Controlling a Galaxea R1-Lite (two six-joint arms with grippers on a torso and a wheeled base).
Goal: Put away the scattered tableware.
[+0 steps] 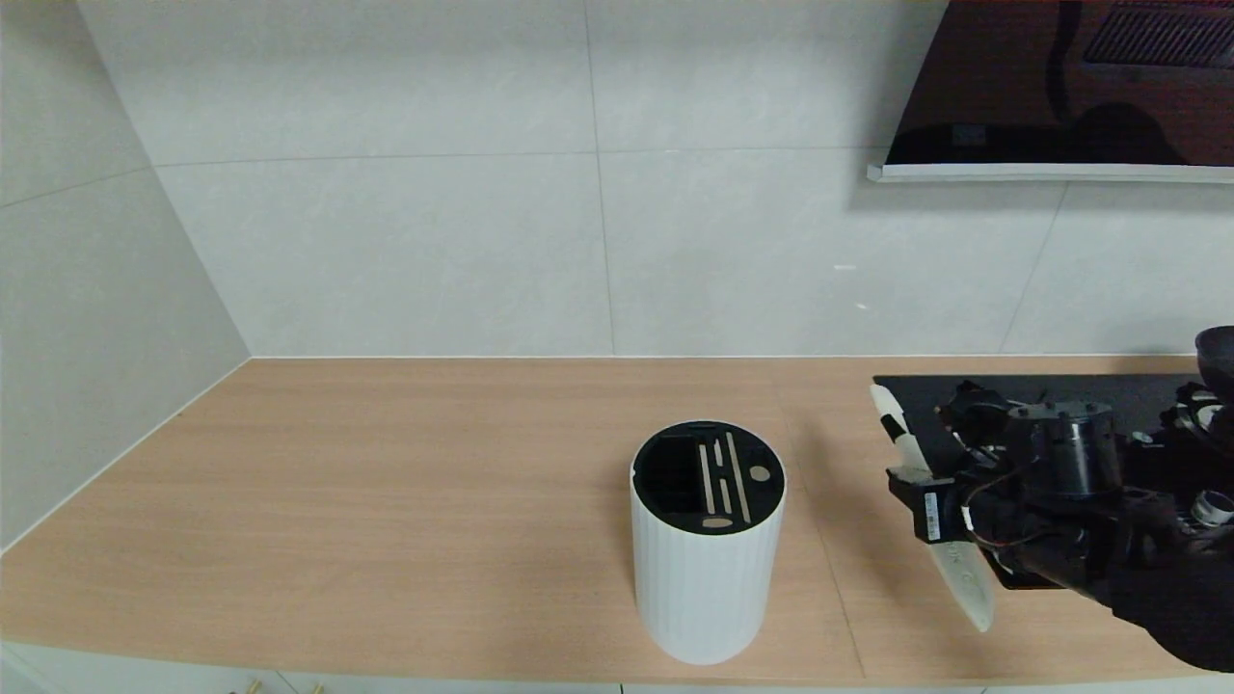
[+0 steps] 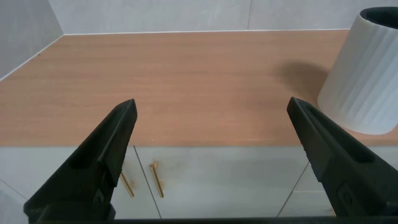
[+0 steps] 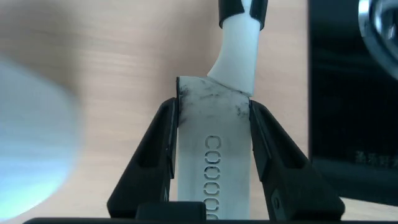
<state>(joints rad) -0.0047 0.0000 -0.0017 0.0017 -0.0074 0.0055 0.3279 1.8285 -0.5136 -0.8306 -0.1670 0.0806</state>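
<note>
A white ceramic knife with a black-and-white handle is held off the wooden counter at the right, blade toward the front edge. My right gripper is shut on its blade, with the fingers clamped on both flat edges near the handle. A white ribbed cutlery holder with a black slotted top stands mid-counter, left of the knife. The holder also appears in the left wrist view. My left gripper is open in front of the counter, nothing between its fingers.
A black cooktop lies on the counter at the right, behind my right arm. A dark range hood hangs on the tiled wall above. Cabinet doors with gold handles sit below the counter edge.
</note>
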